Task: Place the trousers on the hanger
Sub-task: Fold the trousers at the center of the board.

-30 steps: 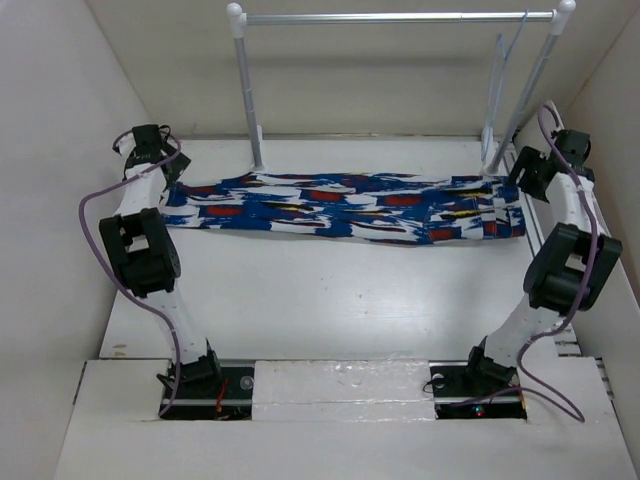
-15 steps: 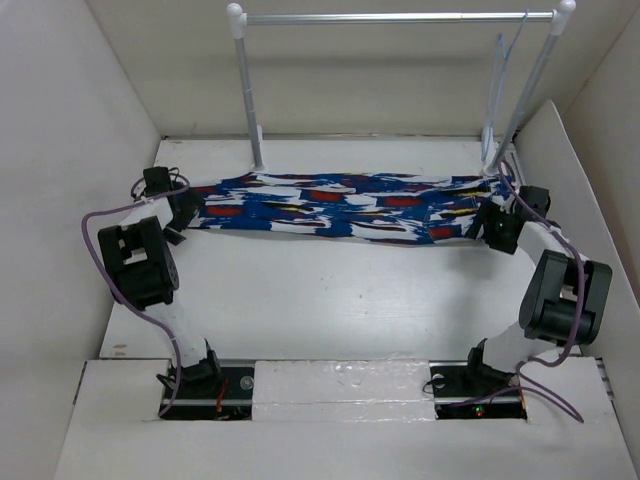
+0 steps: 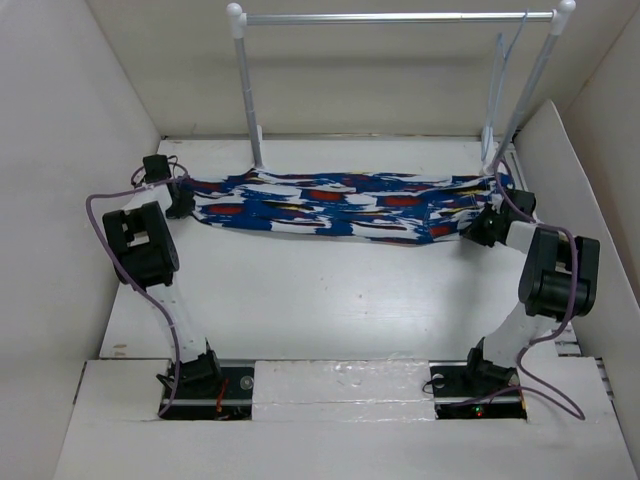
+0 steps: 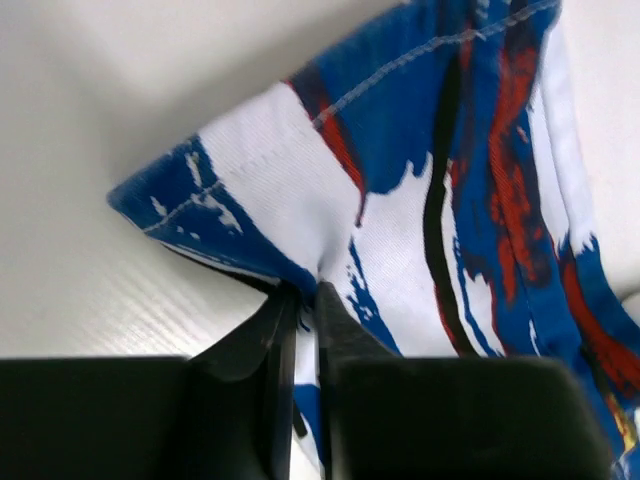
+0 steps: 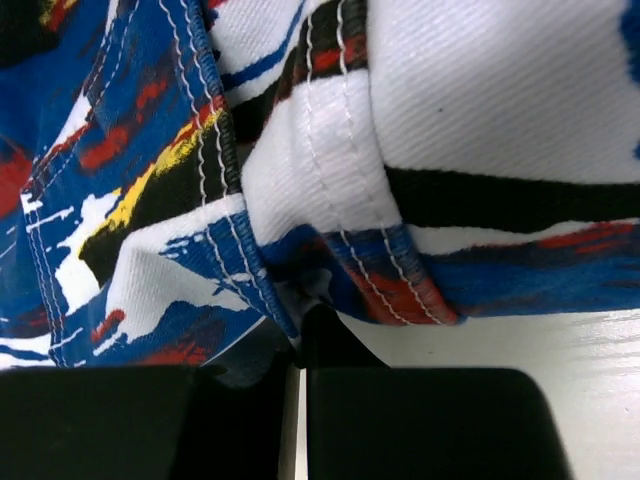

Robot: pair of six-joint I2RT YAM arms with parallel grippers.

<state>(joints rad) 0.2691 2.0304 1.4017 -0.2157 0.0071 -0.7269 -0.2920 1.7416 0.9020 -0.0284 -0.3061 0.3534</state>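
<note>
**If one small pinch slips, the lift fails**

Because the trousers (image 3: 350, 208) lie flat and long across the far side of the table (image 3: 330, 300), we think an uneven lift could let one end drag or fall. The hanger (image 3: 495, 90) hangs on the rail (image 3: 400, 17) at the right, not touching the cloth. Our left gripper (image 4: 300, 300) is almost closed on a thin hem corner; the right gripper (image 5: 298, 325) is closed on a seam fold only. Either bite may slip.

Both arms extended forward, wrists low, left gripper (image 4: 300, 292) pinched on the trousers (image 3: 350, 205) at one end, right gripper (image 5: 300, 322) clamped on the other, jaws nearly touching.
</note>
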